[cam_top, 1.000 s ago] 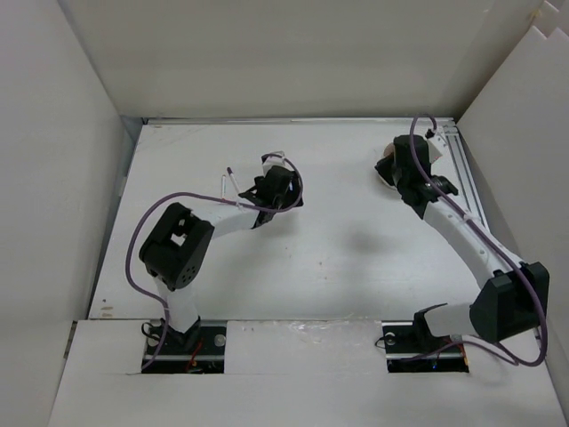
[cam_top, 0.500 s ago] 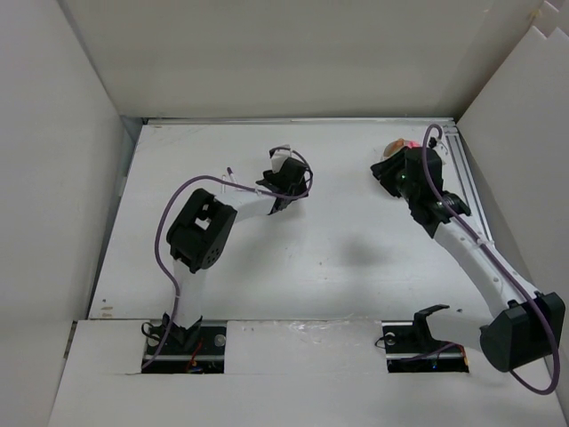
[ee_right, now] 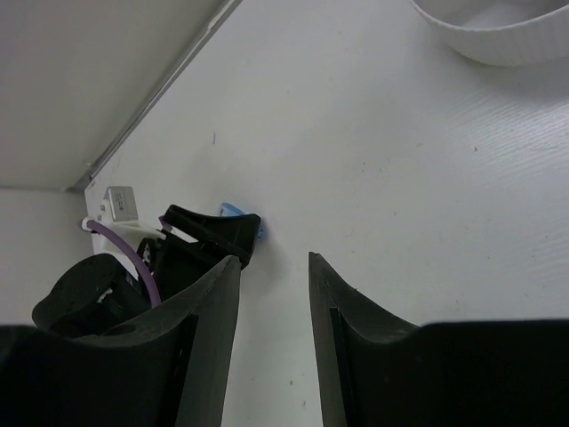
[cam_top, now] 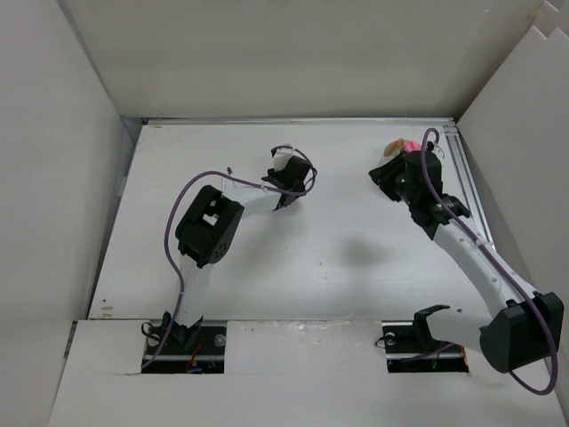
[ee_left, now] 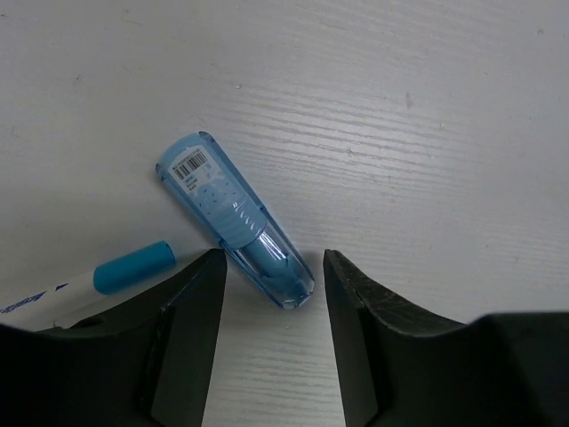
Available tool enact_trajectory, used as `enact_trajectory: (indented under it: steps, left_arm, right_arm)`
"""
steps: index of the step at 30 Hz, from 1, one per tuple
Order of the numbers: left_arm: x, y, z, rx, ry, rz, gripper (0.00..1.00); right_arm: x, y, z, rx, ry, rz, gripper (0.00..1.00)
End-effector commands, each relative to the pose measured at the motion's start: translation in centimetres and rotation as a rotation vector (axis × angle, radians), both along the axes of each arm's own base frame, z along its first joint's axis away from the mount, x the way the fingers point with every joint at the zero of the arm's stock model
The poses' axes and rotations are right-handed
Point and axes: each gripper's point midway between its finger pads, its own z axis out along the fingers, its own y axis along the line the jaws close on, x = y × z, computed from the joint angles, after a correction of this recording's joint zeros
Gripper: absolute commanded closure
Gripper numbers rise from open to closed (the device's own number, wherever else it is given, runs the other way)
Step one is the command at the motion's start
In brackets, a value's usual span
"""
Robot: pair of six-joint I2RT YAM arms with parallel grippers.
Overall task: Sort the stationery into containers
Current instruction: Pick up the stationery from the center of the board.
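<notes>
White table (ee_left: pixel 400 133), white-walled bay: the L gripper (ee_left: pixel 274 260) is hovering low w/ fingers partly apart, straddling the narrow end of a clear blue tapered stationery piece (ee_left: pixel 227 209). The piece is lying flat, barcode end pointing away. A gap is showing at one finger, so the gripper is not clamping it. A white marker w/ blue cap (ee_left: pixel 124 271) is lying just beside, its body disappearing behind the other finger. Across the table, the R gripper (ee_right: pixel 271 262) is hanging w/ fingers partly apart, holding nothing. The white cup (ee_right: pixel 498 40) is sitting near that gripper at the table's far R, w/ pink and red items (cam_top: pixel 404 142) showing in it from the top view.
</notes>
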Motion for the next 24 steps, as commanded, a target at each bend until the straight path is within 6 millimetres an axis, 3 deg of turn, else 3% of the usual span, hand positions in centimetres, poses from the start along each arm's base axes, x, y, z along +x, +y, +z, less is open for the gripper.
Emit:
enact_trajectory:
  steps: [1,11,14,17,24]
  left_arm:
    - [0.2,0.1,0.3,0.022,-0.001,0.02,0.57]
    - [-1.2,0.2,-0.9,0.037,0.028,-0.009,0.73]
    - [-1.8,-0.4,-1.1,0.034,0.022,-0.048,0.78]
    - [-2.2,-1.9,0.6,-0.009,-0.017,-0.118,0.82]
    - [-4.6,-4.8,4.6,-0.063,-0.095,-0.255,0.9]
  right_arm:
    - [0.6,-0.5,2.1,0.016,-0.081,-0.008,0.57]
    - [0.4,-0.8,2.6,0.048,-0.092,0.007,0.57]
    - [0.3,-0.6,2.6,0.053,-0.091,0.018,0.5]
    - [0.3,0.3,1.8,0.066,-0.062,0.061,0.43]
    - [0.8,1.0,1.0,0.083,-0.042,0.083,0.4]
